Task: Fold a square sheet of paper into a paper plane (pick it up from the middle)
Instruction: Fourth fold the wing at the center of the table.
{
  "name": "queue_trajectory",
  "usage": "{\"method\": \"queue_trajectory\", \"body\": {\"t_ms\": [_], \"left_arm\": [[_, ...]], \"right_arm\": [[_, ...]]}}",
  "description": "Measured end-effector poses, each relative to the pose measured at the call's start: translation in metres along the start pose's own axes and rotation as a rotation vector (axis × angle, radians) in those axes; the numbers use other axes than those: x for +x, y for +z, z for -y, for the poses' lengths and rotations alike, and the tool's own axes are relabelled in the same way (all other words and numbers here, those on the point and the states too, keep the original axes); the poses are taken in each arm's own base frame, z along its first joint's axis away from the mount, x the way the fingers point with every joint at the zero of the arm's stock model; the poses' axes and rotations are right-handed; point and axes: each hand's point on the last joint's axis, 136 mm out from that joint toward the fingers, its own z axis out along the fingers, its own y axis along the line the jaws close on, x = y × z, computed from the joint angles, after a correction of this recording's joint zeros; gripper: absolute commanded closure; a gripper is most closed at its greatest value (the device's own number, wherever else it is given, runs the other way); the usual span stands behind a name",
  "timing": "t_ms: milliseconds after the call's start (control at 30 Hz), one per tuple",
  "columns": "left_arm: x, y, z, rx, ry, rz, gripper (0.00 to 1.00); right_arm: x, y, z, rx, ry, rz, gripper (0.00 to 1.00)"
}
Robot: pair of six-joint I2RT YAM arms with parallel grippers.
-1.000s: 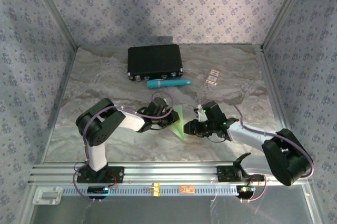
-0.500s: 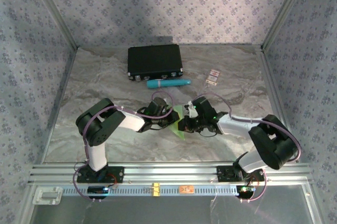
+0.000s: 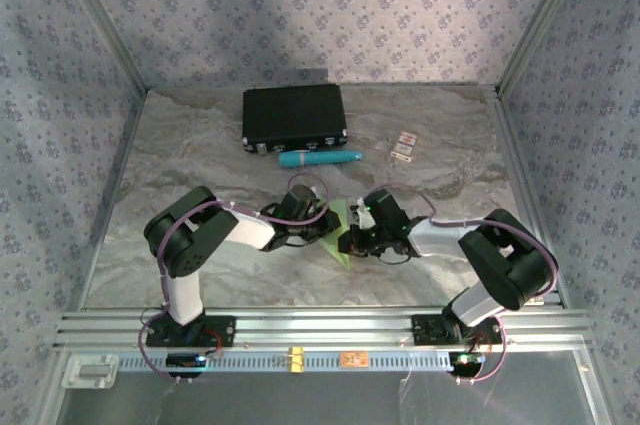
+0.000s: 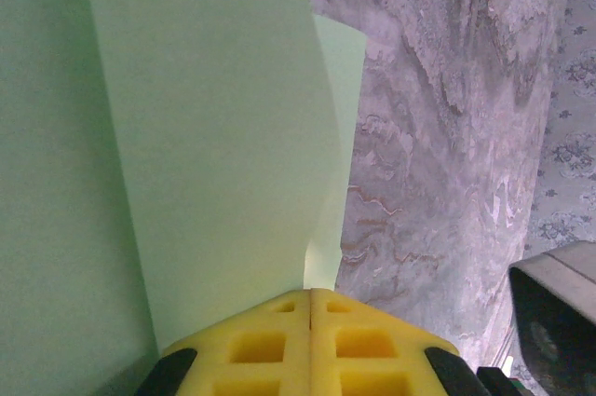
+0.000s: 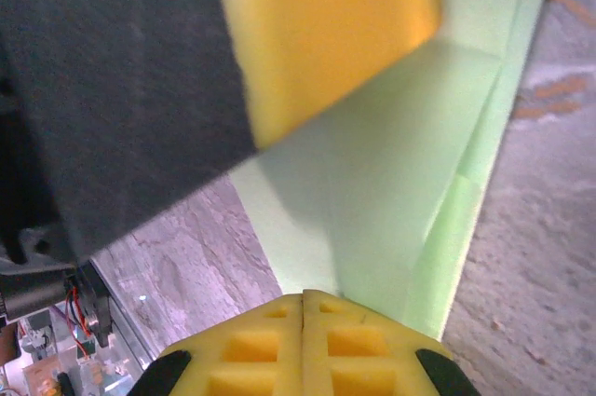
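The left end effector (image 4: 310,298) has its yellow pads pressed together, pinching an edge of the pale green paper (image 4: 214,135). The sheet rises from the seam between the pads, with a second layer curling behind it.

The right end effector (image 5: 303,301) is also pressed together and touches the same paper near its lower edge, where folded layers overlap. In the right wrist view the left end effector sits close above it, against the same sheet.

From above, the paper is between the two end effectors near the middle of the table (image 3: 200,165) (whether it touches the surface cannot be told).

A black case (image 3: 294,117) lies at the back. A teal tube (image 3: 320,158) lies just in front of it, with small cards (image 3: 403,145) to the tube's right. All three are well apart from the paper.
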Motion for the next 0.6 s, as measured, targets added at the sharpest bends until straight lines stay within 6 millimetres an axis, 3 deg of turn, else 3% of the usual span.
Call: {"method": "queue_trajectory", "body": {"t_ms": [600], "left_arm": [[0.000, 0.000, 0.000, 0.000, 0.000, -0.001, 0.97]], "right_arm": [[0.018, -0.002, 0.008, -0.004, 0.012, 0.005, 0.94]]}}
